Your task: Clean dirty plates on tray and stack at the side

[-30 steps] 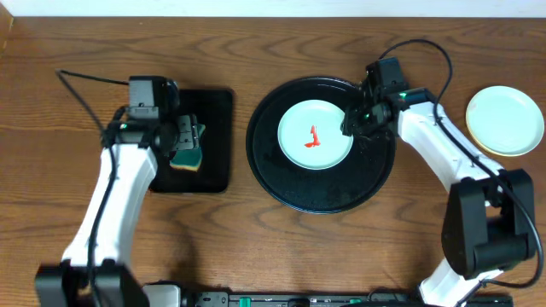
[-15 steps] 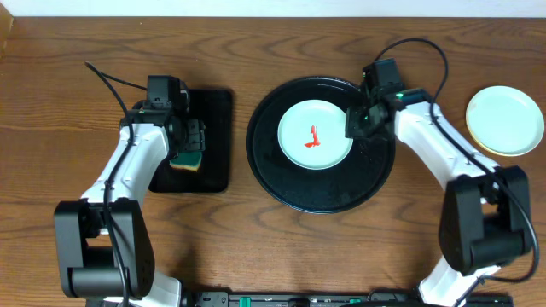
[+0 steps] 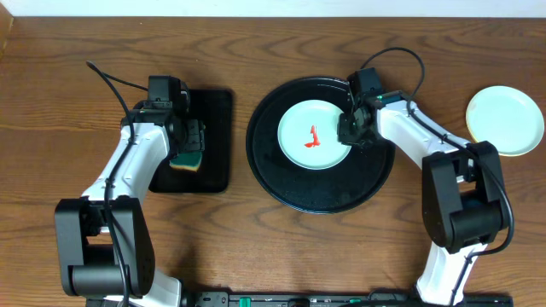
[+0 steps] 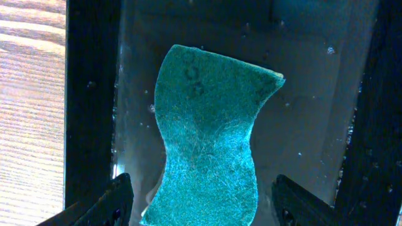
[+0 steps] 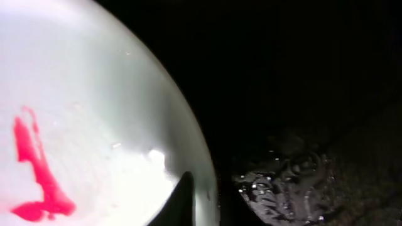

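Left gripper (image 4: 204,204) straddles the green sponge (image 4: 207,125) on the small rectangular tray (image 3: 217,128).

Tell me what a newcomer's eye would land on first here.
The red sauce smear on the mint-white plate, centred on the round black tray, stands out most, with the right gripper at that plate's right rim. Next comes the green sponge lying on the rectangular black tray, between the spread fingers of the left gripper.

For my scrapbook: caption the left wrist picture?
Left tool open around a curled green sponge on a small black tray.
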You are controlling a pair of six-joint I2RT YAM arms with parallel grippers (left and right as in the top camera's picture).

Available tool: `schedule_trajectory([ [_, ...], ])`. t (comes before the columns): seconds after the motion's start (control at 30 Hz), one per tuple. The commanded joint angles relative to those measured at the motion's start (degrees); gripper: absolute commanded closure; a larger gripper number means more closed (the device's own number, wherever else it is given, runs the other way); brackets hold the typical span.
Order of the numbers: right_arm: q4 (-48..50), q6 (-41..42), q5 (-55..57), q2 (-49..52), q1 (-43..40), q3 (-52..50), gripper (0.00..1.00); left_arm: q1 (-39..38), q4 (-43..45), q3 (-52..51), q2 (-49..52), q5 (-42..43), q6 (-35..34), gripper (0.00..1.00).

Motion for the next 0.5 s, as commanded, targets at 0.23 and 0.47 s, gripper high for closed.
schedule_trajectory([
  [0.23,-0.2,0.8,1.7,3.1,0.3,-0.7,0.99,0.2,0.3,-0.7,0.7,-0.7,-0.7,0.38],
  [0.47,-0.2,0.8,1.7,3.1,0.3,-0.7,0.99,0.2,5.1,-5.5,0.7,-0.7,-0.7,0.39],
])
